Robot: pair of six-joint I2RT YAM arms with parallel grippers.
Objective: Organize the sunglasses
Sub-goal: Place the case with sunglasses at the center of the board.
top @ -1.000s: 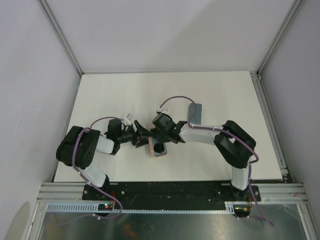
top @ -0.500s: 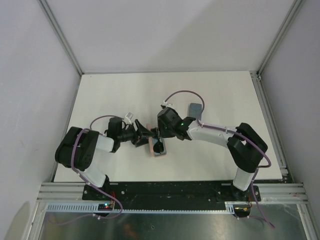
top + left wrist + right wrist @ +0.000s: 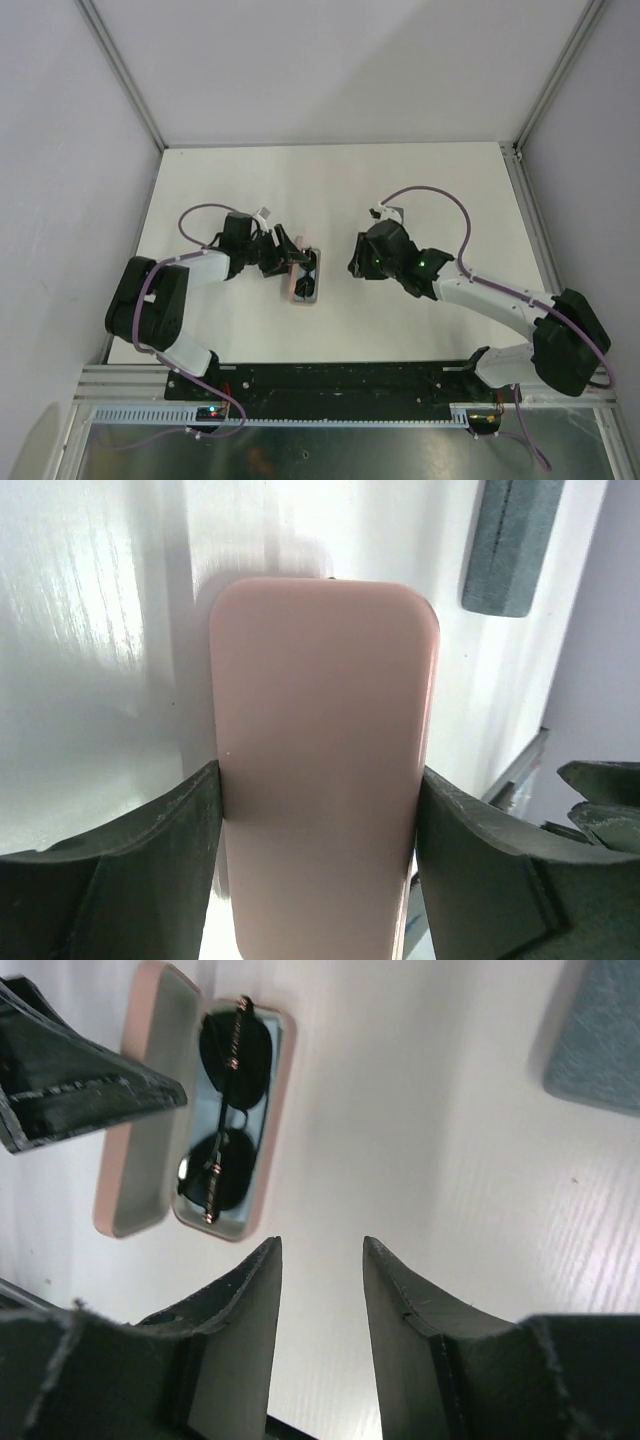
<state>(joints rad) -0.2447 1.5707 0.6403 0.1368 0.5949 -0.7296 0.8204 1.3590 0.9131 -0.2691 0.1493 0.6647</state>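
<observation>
The black wire-framed sunglasses (image 3: pixel 225 1110) lie folded inside the open pink case (image 3: pixel 303 277), on its light-blue lining. My left gripper (image 3: pixel 318 780) is shut on the case's pink lid (image 3: pixel 320 750), one finger on each long side. From above, that left gripper (image 3: pixel 288 256) sits at the case's left edge. My right gripper (image 3: pixel 320 1245) is open with nothing between its fingers, hanging over bare table to the right of the case. Seen from the top camera, the right gripper (image 3: pixel 357 262) is a short gap away from the case.
An oblong blue-grey case (image 3: pixel 600 1040) lies on the white table (image 3: pixel 450 180) further back and right, mostly hidden under the right arm from above. It also shows beyond the pink lid as the blue-grey case (image 3: pixel 510 540). Metal rails border the table.
The right gripper has opened and drawn back to the right, away from the pink case, leaving the sunglasses inside. The left gripper and case shifted slightly away from the bases.
</observation>
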